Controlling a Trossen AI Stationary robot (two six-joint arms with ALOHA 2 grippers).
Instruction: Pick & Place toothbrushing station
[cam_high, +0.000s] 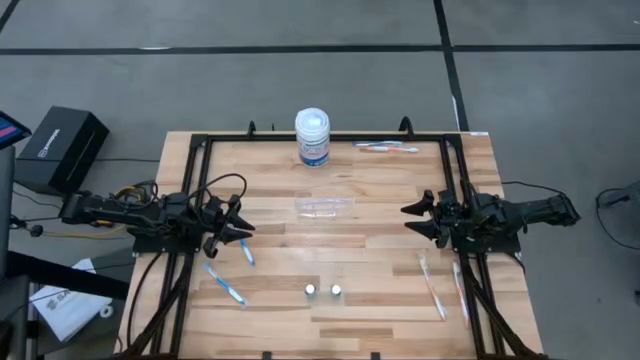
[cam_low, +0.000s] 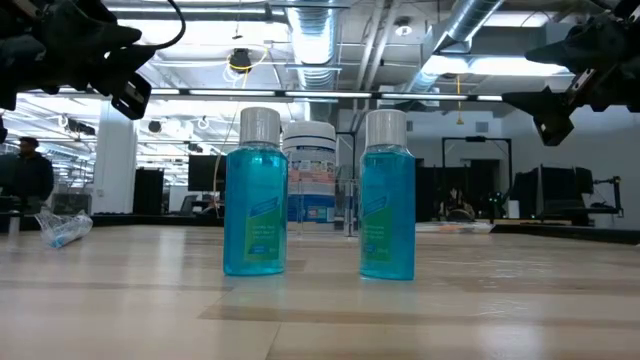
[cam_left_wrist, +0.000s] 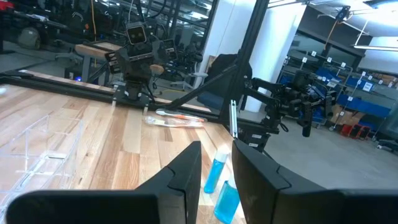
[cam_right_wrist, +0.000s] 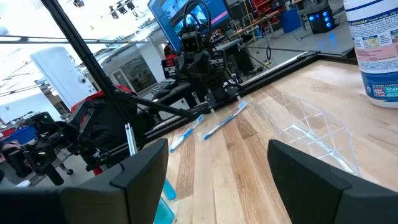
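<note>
Two small bottles (cam_high: 323, 290) of blue liquid stand near the bench's (cam_high: 380, 200) front edge; the clear holder (cam_high: 324, 207) lies mid-bench, brushes (cam_high: 228, 272) scattered left, right and far. Behind stands a blue-labelled jar (cam_high: 312, 137), its writing unreadable. Left pincer (cam_high: 243, 231) and right pincer (cam_high: 410, 218) hover, fingers apart.

A white jar (cam_high: 312, 136) with a blue label stood near the far edge of the wooden table (cam_high: 380, 200). A black box (cam_high: 60, 147) sat on the floor.
</note>
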